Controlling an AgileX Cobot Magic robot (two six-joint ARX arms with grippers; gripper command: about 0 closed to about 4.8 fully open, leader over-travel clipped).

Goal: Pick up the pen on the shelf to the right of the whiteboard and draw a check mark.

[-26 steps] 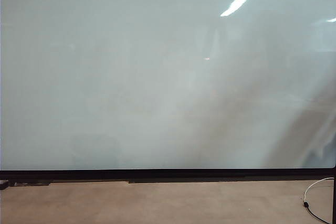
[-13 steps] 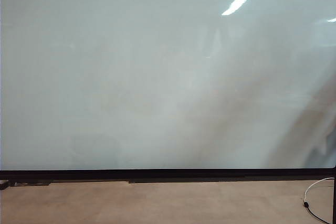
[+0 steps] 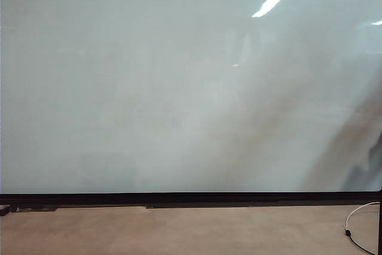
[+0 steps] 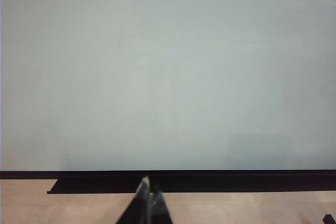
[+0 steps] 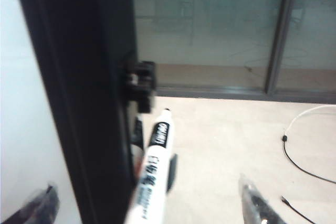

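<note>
The whiteboard point(image 3: 179, 88) fills the exterior view, glossy and pale, with a black frame along its lower edge; neither gripper shows there. No check mark is in view. In the right wrist view the pen point(image 5: 155, 166), white with a black tip section, stands tilted beside the board's black side frame point(image 5: 89, 103). My right gripper point(image 5: 149, 208) is open wide. Its fingertips point(image 5: 39, 205) stand far apart on either side of the pen without touching it. My left gripper point(image 4: 148, 196) is shut and empty, facing the whiteboard point(image 4: 168, 77) low down near its frame.
A small black bracket point(image 5: 140, 85) juts from the side frame just beyond the pen. A thin cable point(image 5: 304, 145) lies on the tan floor to the right, the cable point(image 3: 358, 222) also showing in the exterior view. A glass wall point(image 5: 220, 24) stands behind.
Only the dim reflection at the whiteboard's lower right has shifted slightly; nothing else in the exterior view has moved.
</note>
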